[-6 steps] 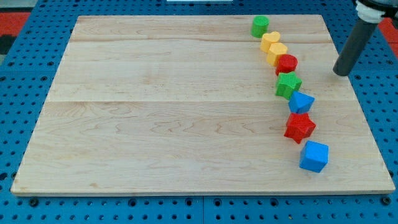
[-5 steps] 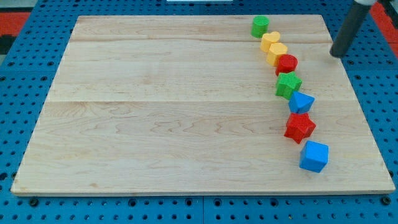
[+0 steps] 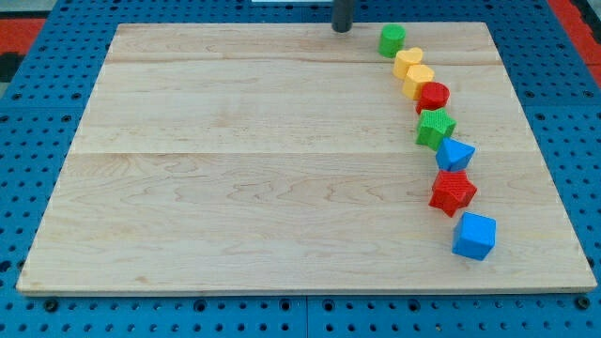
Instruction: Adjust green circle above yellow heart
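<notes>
The small green circle block point(image 3: 392, 39) sits at the far right of the pale wooden board point(image 3: 235, 160), just beyond and left of the yellow heart block point(image 3: 408, 62), nearly touching it. My tip point(image 3: 343, 29), bare and holding nothing, has swung from the board's right edge to the green circle's left, apart from it. No writing is visible

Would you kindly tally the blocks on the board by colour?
Green: 2, circle and star
Yellow: 2, and
Red: 2, and
Blue: 2, and
Total: 8
</notes>
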`<action>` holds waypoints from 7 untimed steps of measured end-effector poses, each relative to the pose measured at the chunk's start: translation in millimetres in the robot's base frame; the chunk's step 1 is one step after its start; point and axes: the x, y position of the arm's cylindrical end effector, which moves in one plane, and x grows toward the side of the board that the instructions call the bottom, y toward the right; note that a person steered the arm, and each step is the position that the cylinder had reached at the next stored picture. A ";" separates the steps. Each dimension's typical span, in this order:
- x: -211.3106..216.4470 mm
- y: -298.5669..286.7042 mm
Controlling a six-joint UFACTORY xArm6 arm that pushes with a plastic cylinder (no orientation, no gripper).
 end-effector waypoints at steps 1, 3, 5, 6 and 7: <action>18.9 27.3; 29.9 64.6; 29.9 82.7; 30.9 58.6; 49.4 56.7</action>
